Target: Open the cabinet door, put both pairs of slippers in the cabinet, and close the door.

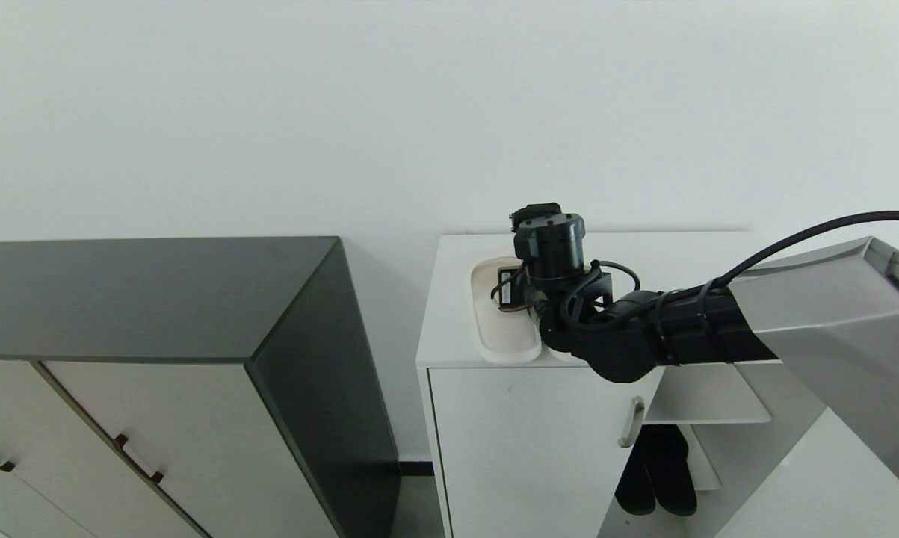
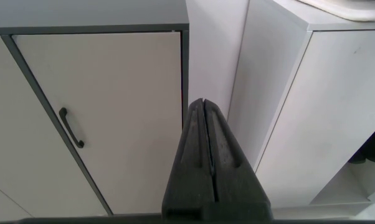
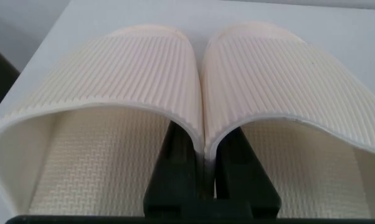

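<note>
This looks like a home hallway. A small white shoe cabinet (image 1: 524, 448) stands against a plain white wall (image 1: 419, 112), beside a larger dark-topped cupboard (image 1: 158, 299). Cream slippers (image 1: 501, 329) lie on the cabinet, and black slippers (image 1: 658, 471) lie inside it.

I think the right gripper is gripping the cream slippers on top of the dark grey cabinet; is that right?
Not quite: the head view shows the cream slippers and the right gripper on top of the white cabinet, not the dark grey cabinet.
</note>
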{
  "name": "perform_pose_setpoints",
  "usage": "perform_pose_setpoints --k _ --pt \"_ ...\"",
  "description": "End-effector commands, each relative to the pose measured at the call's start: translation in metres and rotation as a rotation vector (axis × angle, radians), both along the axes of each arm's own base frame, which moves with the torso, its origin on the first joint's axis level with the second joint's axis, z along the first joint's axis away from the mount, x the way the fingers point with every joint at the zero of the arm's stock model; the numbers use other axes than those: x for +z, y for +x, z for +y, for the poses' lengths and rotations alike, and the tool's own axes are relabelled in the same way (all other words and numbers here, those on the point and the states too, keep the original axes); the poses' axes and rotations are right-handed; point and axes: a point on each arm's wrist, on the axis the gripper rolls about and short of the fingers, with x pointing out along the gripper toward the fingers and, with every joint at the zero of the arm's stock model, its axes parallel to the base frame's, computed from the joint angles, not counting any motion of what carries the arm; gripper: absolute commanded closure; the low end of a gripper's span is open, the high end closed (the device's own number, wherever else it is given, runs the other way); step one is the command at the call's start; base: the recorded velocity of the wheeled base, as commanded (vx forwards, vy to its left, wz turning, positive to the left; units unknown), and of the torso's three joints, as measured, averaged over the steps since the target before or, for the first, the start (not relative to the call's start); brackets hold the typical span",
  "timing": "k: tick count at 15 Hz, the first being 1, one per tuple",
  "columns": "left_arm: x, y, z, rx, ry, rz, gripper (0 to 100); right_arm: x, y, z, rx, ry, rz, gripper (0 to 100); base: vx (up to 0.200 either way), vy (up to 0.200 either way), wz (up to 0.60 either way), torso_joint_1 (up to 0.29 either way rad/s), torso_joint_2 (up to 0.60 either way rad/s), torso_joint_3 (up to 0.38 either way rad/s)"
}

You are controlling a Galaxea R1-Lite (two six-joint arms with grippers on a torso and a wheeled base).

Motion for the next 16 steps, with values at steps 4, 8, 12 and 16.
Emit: perform_pose_setpoints --k 4,8,12,16 --pt "0.000 0.000 0.000 0.000 -0.003 0.000 100 0.030 -0.025 -0.012 0.020 0.027 -0.027 100 0.000 0.000 0.00 0.000 0.00 0.000" --pt "0.000 0.000 0.000 0.000 -0.003 0.000 100 0.045 -0.060 -0.034 0.090 0.027 -0.006 100 0.000 0.000 0.00 0.000 0.00 0.000" --pt "0.000 0.000 0.000 0.000 -0.003 0.000 100 0.047 -0.107 -0.065 0.167 0.009 0.039 100 0.000 0.000 0.00 0.000 0.00 0.000" --pt "0.000 0.000 0.000 0.000 0.000 0.000 100 0.046 -0.151 -0.085 0.225 -0.011 0.054 100 0.000 0.000 0.00 0.000 0.00 0.000"
